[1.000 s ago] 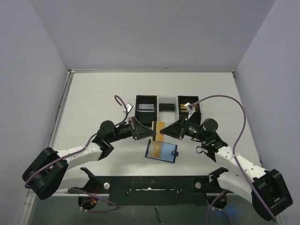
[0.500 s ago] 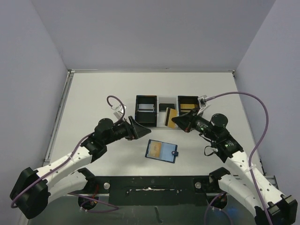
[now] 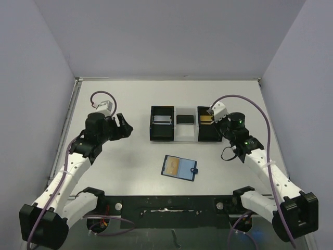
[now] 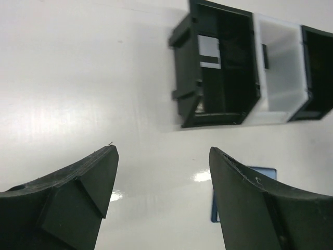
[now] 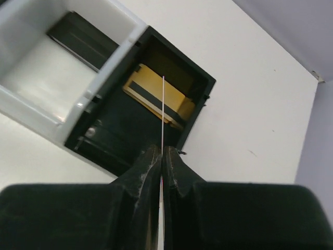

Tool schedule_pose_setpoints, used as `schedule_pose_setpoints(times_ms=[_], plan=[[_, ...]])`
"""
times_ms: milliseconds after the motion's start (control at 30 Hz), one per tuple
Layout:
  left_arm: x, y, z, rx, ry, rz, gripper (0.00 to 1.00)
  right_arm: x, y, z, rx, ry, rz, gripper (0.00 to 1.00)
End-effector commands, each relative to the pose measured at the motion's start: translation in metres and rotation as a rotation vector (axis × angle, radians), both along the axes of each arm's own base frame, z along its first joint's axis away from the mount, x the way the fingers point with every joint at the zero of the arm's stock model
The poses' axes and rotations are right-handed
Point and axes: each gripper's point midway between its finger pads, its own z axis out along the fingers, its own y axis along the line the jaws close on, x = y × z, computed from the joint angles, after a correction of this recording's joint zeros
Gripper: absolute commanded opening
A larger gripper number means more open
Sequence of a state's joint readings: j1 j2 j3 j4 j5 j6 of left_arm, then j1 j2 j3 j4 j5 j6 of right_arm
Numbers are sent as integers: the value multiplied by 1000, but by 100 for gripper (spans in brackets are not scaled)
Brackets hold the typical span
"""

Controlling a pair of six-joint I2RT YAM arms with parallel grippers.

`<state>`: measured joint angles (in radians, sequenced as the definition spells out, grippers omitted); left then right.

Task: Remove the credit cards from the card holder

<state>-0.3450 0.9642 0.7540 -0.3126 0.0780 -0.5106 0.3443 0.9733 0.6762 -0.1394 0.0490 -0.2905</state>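
My right fingers (image 5: 156, 156) are clamped together on a thin card (image 5: 163, 104). It shows edge-on, its long axis running straight out from the fingertips, over the right black box (image 5: 200, 83) where a gold card (image 5: 156, 94) lies. The card holder (image 3: 180, 167) lies spread open on the table (image 3: 114, 161) at lower centre of the top view, with a tan card (image 3: 175, 166) showing inside. My left fingers (image 3: 124, 125) stand apart and empty at upper left, well away from the holder, which lies down and to the right of them.
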Motion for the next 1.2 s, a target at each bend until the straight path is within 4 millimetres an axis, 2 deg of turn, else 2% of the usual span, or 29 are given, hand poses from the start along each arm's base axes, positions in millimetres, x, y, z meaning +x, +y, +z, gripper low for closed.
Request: schedule_pose_setpoints(times_ms=[0,133,233,367,467,600,767,833,933,1067,1167], plan=[[2,24,4,61,-17,-62,71,30,-9,24,-125,-42,150,0],[-5,25,-16,67,-2,-107,71,38,5,18,-110,-53,334,0],[-6,23,-13,59,-18,-124,71,43,16,16,-115,-77,426,0],[-1,24,-15,65,-27,-108,72,61,10,-1,-197,-47,435,0],[3,29,-15,89,-26,-86,72,75,4,-3,-259,-55,422,0],[3,31,-16,93,-32,-77,72,82,-2,-19,-356,-36,452,0],[6,33,-17,100,-27,-66,72,89,3,-31,-376,-29,506,0],[6,32,-19,99,-21,-72,72,97,3,-32,-377,-25,499,0],[7,33,-20,106,-16,-69,72,107,-1,-43,-428,-2,496,0],[7,34,-20,113,-19,-65,72,123,-9,-42,-481,-22,462,0],[7,35,-20,115,-19,-63,72,131,-8,-45,-507,-9,477,0]])
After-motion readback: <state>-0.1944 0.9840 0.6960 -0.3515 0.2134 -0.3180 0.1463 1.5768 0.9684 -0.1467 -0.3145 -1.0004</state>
